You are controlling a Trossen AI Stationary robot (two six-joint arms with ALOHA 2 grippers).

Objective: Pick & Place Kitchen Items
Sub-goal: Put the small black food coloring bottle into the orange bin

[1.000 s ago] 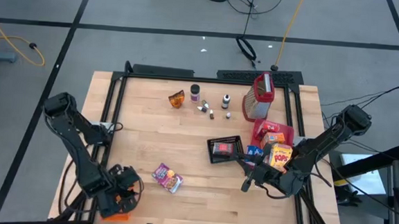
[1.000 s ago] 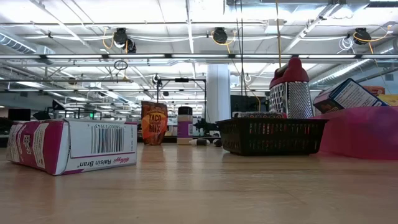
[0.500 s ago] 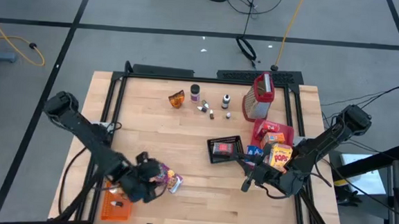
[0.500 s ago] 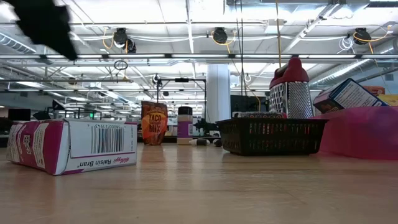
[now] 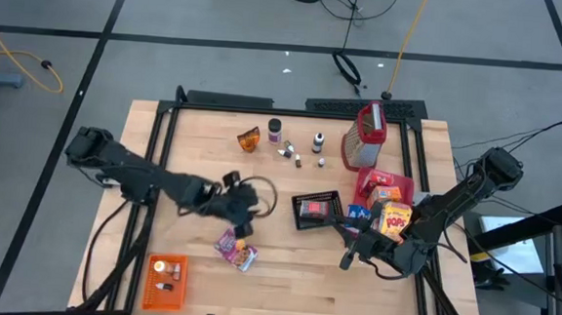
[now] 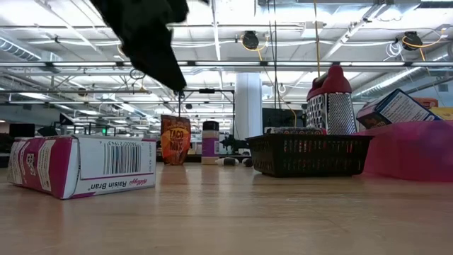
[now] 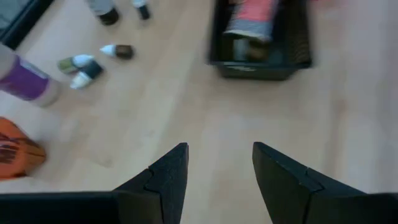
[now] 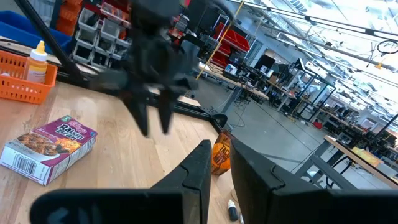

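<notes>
The black mesh basket (image 5: 316,209) sits mid-table, holding a red packet. The flat red tray (image 5: 372,183) beside it carries cereal boxes (image 5: 391,209). An orange crate (image 5: 166,279) occupies the near-left corner. The Raisin Bran box (image 5: 235,249) lies flat, nothing obstructing it. The left gripper (image 5: 242,205) hangs above the table beside this box, arm outstretched, fingers spread and empty. The right gripper (image 5: 347,256) is held high near the tray, fingers nearly pressed together, empty.

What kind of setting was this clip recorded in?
Probably a large robotics lab or workshop: a wooden table on a black frame, exposed ceiling pipes, and storage bin racks with more workbenches behind.
</notes>
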